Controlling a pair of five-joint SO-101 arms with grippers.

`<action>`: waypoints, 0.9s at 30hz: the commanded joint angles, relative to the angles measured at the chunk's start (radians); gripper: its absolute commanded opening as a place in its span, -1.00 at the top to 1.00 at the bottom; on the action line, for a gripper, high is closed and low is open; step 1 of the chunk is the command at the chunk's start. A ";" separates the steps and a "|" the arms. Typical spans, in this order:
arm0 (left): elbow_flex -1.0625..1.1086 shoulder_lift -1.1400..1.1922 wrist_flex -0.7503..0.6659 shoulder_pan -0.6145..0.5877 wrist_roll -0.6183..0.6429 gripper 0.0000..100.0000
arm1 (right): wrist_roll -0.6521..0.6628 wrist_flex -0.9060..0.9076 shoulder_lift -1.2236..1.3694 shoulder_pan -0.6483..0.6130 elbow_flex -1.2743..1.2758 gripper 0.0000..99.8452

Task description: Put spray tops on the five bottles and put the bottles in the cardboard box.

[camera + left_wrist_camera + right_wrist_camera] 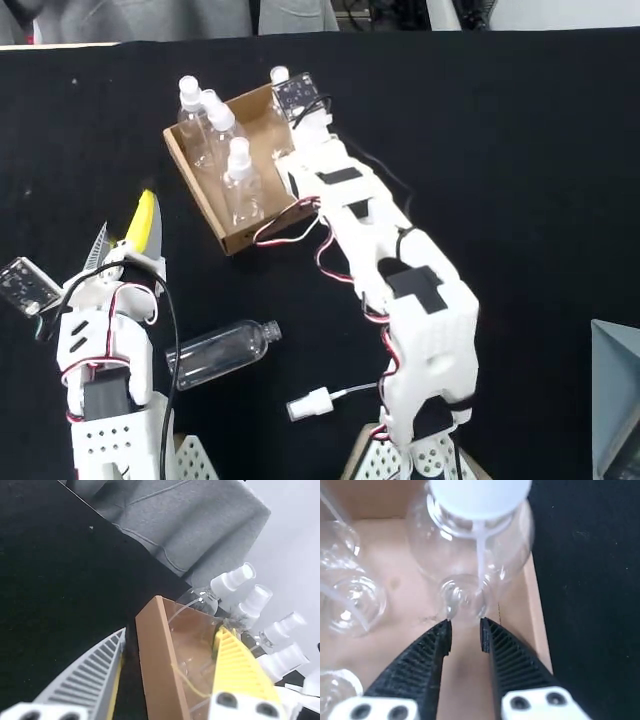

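Note:
The cardboard box (205, 205) sits left of centre at the back and holds several clear bottles with white spray tops (241, 170). One bare clear bottle (220, 352) lies on its side on the black table, and a loose spray top (312, 403) lies nearer the front. My right arm (345, 195) stretches over the box's far corner. Its black gripper (466, 625) is slightly open and holds nothing, just short of an upright capped bottle (470, 545) in the box. My left gripper (122, 232), one finger yellow and one grey, stands open and empty beside the box's near-left wall (155, 655).
A grey object (615, 390) stands at the table's right edge. A person in a grey garment (190, 525) sits beyond the table's far edge. Bare black tabletop lies to the right of my right arm.

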 commanded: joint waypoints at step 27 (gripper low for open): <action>0.025 -0.009 0.006 -0.050 -0.008 0.49 | 0.008 0.213 -0.295 0.032 0.021 0.87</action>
